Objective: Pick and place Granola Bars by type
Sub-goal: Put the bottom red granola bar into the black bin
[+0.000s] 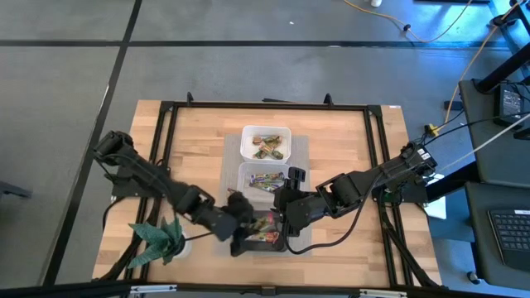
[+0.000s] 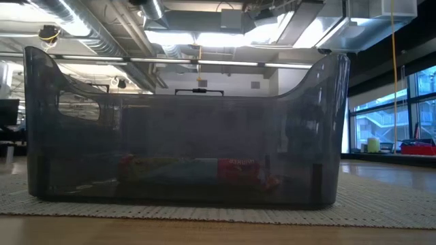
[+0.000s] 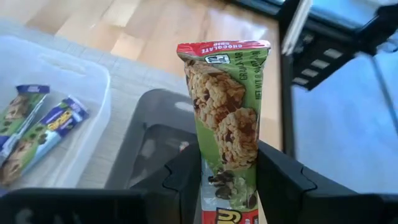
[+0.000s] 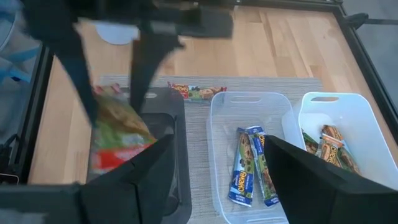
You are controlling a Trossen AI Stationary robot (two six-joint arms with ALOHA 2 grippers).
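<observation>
Left gripper (image 3: 227, 180), dark and blocky, hangs over the near black plastic tub (image 1: 257, 240); its two fingers are closed narrowly on a slim shiny-wrapped granola bar (image 3: 227, 118), green wrapper with a red crimped end and printed oat clusters, held upright between the pads; the same bar shows blurred in the right wrist view (image 4: 118, 134), above the tub's rim.

Black tub: smoked, translucent, rectangular with rounded corners; in the low view its wall (image 2: 184, 122) fills the frame, and one red-and-green wrapped bar lies flat on its floor; the tub stands on a grey woven mat (image 2: 381, 197), ribbed texture, laid on the pale wooden tabletop (image 1: 190, 157).

Middle: clear plastic tub (image 1: 263, 180) on the mat, just beyond the black one; two purple-blue glossy bars (image 4: 252, 165) lie side by side inside it.

Far: white plastic tub (image 1: 266, 141), rounded rim, holding green-brown bars (image 4: 326, 146) in a loose heap.

One red-and-green bar (image 4: 193, 91) lies on the mat outside the tubs, beside the clear tub.

Right gripper (image 4: 217, 180) hovers at the right of the black tub's rim; fingers part open, nothing between them.
</observation>
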